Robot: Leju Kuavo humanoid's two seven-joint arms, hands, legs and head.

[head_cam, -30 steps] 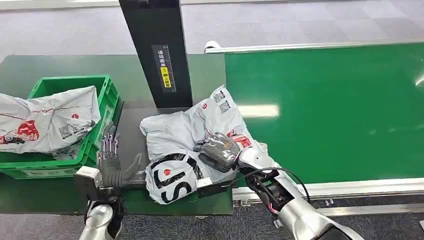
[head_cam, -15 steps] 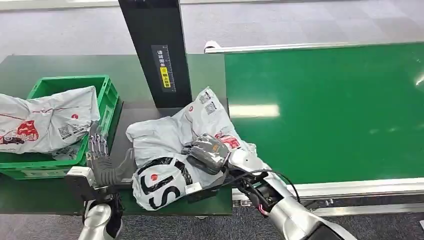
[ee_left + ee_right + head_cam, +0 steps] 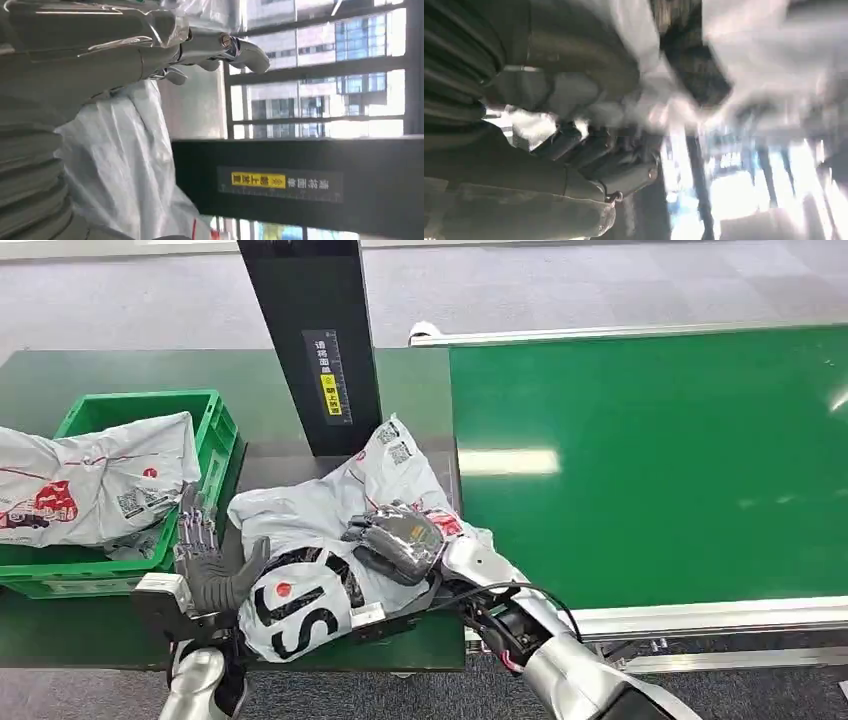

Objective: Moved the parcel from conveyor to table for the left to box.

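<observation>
While the right hand [image 3: 398,542] is lying on top of the parcel [image 3: 335,540], its fingers are opening over the grey plastic and releasing it; the right wrist view is too blurred to tell more. The parcel, a crumpled grey poly bag with black lettering and red marks, is sitting on the dark table [image 3: 120,380] just in front of the black post [image 3: 312,340], with one corner touching the post's base and the printed end hanging at the table's near edge. The left hand [image 3: 205,562] is standing upright at the parcel's left side, fingers spread and straight, thumb touching the bag, holding nothing. In the left wrist view the left hand's fingers [image 3: 225,47] are showing extended, with grey plastic beside them and the post's yellow label [image 3: 257,180] beyond. Left of the post, the green crate [image 3: 215,440] is sitting on the table, holding another grey bag [image 3: 90,480] that is spilling over its rim; the left hand is standing between crate and parcel. Right of the post, the green conveyor belt [image 3: 650,460] is running alongside the table, touching the parcel's right edge.
</observation>
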